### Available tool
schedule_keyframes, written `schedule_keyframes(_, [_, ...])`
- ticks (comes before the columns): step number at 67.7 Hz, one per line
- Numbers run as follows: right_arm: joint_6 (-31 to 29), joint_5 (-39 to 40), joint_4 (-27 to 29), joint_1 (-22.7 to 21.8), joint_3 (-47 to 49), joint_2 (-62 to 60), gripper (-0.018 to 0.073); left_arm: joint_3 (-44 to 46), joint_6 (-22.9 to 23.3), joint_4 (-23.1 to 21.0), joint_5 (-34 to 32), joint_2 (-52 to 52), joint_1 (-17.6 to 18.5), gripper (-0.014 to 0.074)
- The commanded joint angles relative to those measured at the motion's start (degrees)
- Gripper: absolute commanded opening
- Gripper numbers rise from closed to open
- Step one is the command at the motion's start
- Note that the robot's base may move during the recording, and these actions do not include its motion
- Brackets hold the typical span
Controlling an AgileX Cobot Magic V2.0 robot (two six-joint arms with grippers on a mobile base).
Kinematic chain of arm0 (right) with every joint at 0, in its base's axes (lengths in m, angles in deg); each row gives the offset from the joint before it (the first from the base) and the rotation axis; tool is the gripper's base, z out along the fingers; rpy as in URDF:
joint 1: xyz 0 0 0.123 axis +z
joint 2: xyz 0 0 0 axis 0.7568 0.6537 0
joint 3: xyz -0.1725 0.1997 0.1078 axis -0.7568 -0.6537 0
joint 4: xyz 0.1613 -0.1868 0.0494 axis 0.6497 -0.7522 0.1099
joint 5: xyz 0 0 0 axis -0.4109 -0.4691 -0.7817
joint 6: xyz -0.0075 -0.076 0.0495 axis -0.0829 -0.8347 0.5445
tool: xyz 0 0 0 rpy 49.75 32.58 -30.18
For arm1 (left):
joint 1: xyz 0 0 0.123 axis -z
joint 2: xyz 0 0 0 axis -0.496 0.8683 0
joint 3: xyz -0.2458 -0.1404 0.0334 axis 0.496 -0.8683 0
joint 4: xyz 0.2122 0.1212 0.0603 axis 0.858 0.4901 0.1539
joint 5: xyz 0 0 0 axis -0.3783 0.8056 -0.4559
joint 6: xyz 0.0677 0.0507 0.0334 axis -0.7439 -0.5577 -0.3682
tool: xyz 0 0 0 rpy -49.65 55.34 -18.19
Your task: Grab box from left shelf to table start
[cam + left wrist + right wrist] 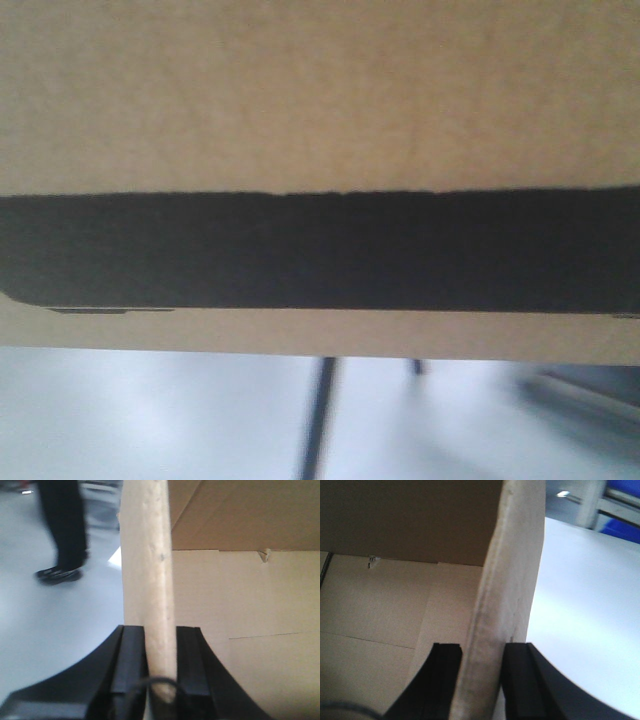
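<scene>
The brown cardboard box [320, 90] fills the top of the front view, its black printed band across the middle, held up close to the camera. My left gripper [160, 652] is shut on the box's left wall edge [150, 580], with the open inside of the box to its right. My right gripper [482, 665] is shut on the box's right wall edge [512, 570], with the box's inside to its left. The white table [585, 605] lies below and to the right of the box in the right wrist view. The left shelf is out of view.
A person's dark legs and shoes [62, 540] stand on the grey floor left of the box. Dark thin legs [320, 420] show blurred under the box in the front view. Blue bins [622, 515] sit beyond the table's far edge.
</scene>
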Motion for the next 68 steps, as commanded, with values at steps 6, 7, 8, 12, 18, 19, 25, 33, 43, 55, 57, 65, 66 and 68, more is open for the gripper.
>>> schedule_keyframes(6, [-1.18,8.09,2.32,0.23,1.75,1.15,0.0057,2.50,-0.69,-6.75,-13.33,-0.44,1.34,-0.0092])
schedule_keyframes(7, [-1.18,8.09,2.32,0.23,1.75,1.15,0.0057,2.50,-0.69,-6.75,-13.33,-0.44,1.34,-0.0092])
schedule_keyframes(8, [-1.18,8.09,2.32,0.23,1.75,1.15,0.0057,2.50,-0.69,-6.75,-13.33,-0.44,1.34,-0.0092])
schedule_keyframes(12, [-1.18,8.03,2.32,0.23,1.75,1.15,0.0057,2.50,-0.69,-6.75,-13.33,-0.44,1.34,-0.0092])
schedule_keyframes(18, [-1.18,7.91,2.32,0.23,1.75,1.15,0.0057,2.50,-0.69,-6.60,-13.33,-0.44,1.34,-0.0092])
schedule_keyframes(19, [-1.18,7.91,2.32,0.23,1.75,1.15,0.0057,2.50,-0.69,-6.60,-13.33,-0.44,1.34,-0.0092])
schedule_keyframes(25, [-1.18,7.91,2.32,0.23,1.75,1.15,0.0057,2.50,-0.69,-6.60,-13.33,-0.44,1.34,-0.0092])
schedule_keyframes(33, [-1.18,7.91,2.32,0.23,1.75,1.15,0.0057,2.50,-0.69,-6.60,-13.33,-0.44,1.34,-0.0092])
schedule_keyframes(43, [-1.18,7.91,2.32,0.23,1.75,1.15,0.0057,2.50,-0.69,-6.60,-13.33,-0.44,1.34,-0.0092])
schedule_keyframes(55, [-1.18,7.91,2.32,0.23,1.75,1.15,0.0057,2.50,-0.69,-6.60,-13.33,-0.44,1.34,-0.0092])
schedule_keyframes(57, [-1.18,7.91,2.32,0.23,1.75,1.15,0.0057,2.50,-0.69,-6.60,-13.33,-0.44,1.34,-0.0092])
schedule_keyframes(65, [-1.18,7.91,2.32,0.23,1.75,1.15,0.0057,2.50,-0.69,-6.60,-13.33,-0.44,1.34,-0.0092])
schedule_keyframes(66, [-1.18,7.91,2.32,0.23,1.75,1.15,0.0057,2.50,-0.69,-6.60,-13.33,-0.44,1.34,-0.0092])
schedule_keyframes(68, [-1.18,7.91,2.32,0.23,1.75,1.15,0.0057,2.50,-0.69,-6.60,-13.33,-0.44,1.34,-0.0092])
